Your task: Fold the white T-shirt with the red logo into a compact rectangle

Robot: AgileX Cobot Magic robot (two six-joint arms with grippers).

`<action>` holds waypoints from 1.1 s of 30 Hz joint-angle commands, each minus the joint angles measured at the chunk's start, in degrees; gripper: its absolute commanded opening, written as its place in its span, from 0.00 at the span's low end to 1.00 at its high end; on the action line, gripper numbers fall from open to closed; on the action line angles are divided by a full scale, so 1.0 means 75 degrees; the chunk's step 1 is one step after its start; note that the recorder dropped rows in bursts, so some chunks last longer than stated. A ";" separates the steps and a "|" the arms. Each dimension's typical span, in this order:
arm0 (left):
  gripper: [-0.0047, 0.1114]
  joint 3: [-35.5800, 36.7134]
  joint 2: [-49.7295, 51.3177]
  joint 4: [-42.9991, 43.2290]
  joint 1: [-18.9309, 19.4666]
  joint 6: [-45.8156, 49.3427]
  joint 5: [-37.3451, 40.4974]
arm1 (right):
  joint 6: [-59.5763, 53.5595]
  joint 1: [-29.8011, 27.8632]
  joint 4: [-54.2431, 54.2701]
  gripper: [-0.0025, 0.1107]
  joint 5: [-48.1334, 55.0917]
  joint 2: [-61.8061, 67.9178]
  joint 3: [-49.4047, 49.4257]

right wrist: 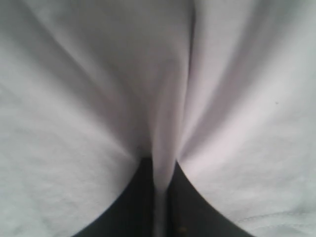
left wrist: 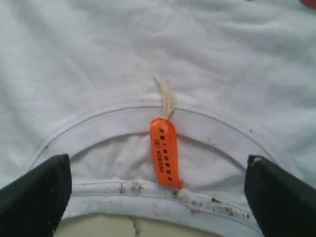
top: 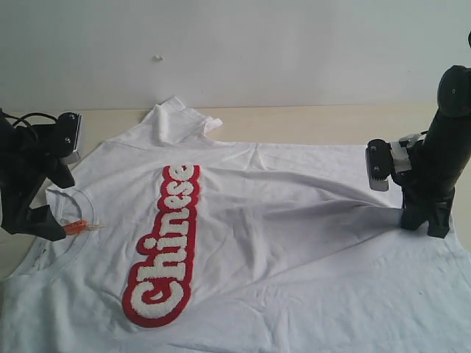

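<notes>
The white T-shirt [top: 294,243] lies spread on the table with the red logo [top: 165,243] face up, its white letters reading "Chinese". The ribbed collar [left wrist: 148,121] with the orange neck tag [left wrist: 164,150] is at the left. My left gripper [top: 45,223] stands open over the collar, its fingers [left wrist: 34,190] wide apart on either side of the tag, touching nothing I can see. My right gripper [top: 423,220] is shut on a pinched ridge of the shirt's fabric [right wrist: 165,148] near its right edge, and creases run from there toward the logo.
The tan tabletop [top: 324,121] shows behind the shirt and at the collar's edge [left wrist: 148,227]. One sleeve [top: 176,118] is bunched at the back. A pale wall stands behind the table.
</notes>
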 commanded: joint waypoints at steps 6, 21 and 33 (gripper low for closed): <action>0.82 -0.0035 0.0600 0.0975 -0.0223 0.0184 -0.0446 | 0.0262 -0.0030 -0.0122 0.02 0.0142 0.0334 0.0137; 0.57 -0.0035 0.1268 0.1492 -0.0767 -0.0201 -0.0618 | 0.0406 -0.0030 -0.0042 0.02 0.0170 0.0334 0.0137; 0.05 -0.0035 0.0663 0.1763 -0.0767 -0.0856 -0.0765 | 0.0605 -0.0030 -0.0006 0.02 0.0717 -0.0099 0.0137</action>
